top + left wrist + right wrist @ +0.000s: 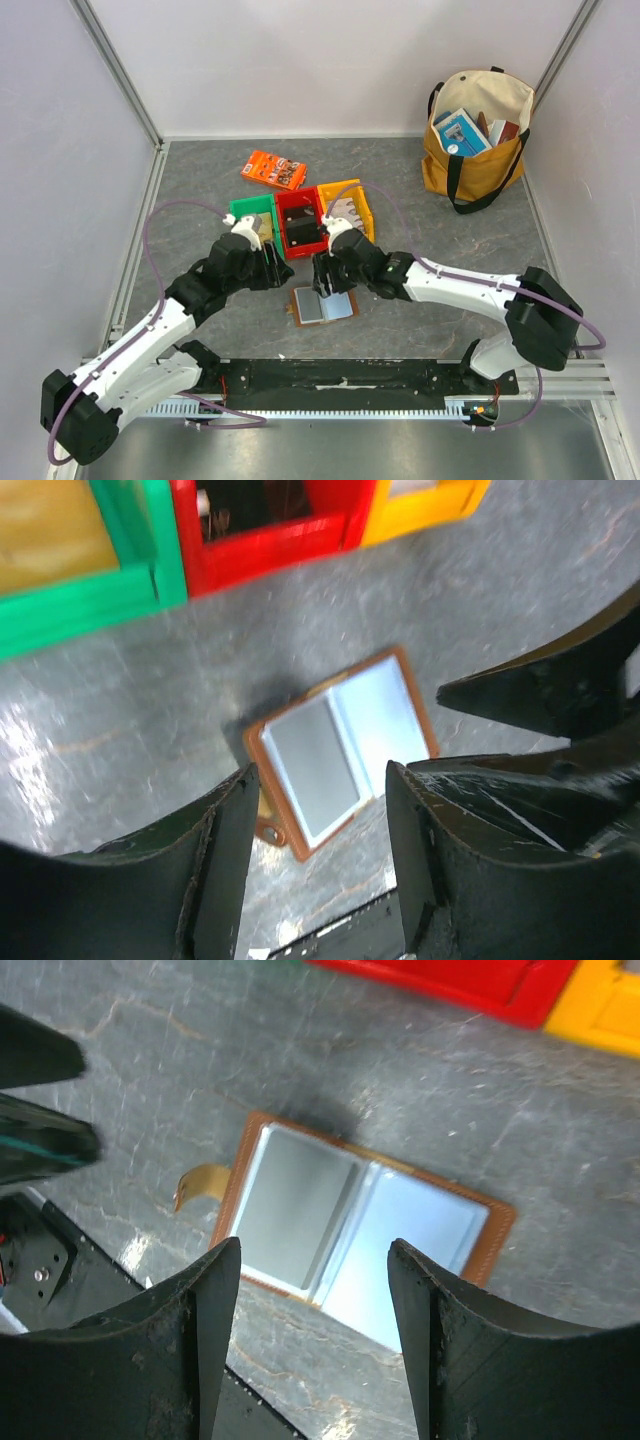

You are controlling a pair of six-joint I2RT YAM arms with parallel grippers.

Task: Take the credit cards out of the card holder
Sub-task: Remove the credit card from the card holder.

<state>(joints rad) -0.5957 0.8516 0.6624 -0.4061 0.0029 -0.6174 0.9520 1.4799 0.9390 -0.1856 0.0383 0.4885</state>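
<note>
The card holder [322, 305] lies open and flat on the grey table, brown-edged with pale blue lining. It also shows in the left wrist view [385, 715] and the right wrist view [425, 1230]. A silvery grey card [290, 1205] sits in its left half, also seen in the left wrist view [312, 765]. My left gripper [275, 265] is open and empty, hovering to the holder's upper left. My right gripper [327, 285] is open and empty, just above the holder's far edge.
Green [250, 205], red [296, 197] and yellow [340, 186] bins stand in a row behind the holder; the red one holds something dark. An orange printed box [273, 170] lies further back. A tote bag [475, 150] stands at the back right.
</note>
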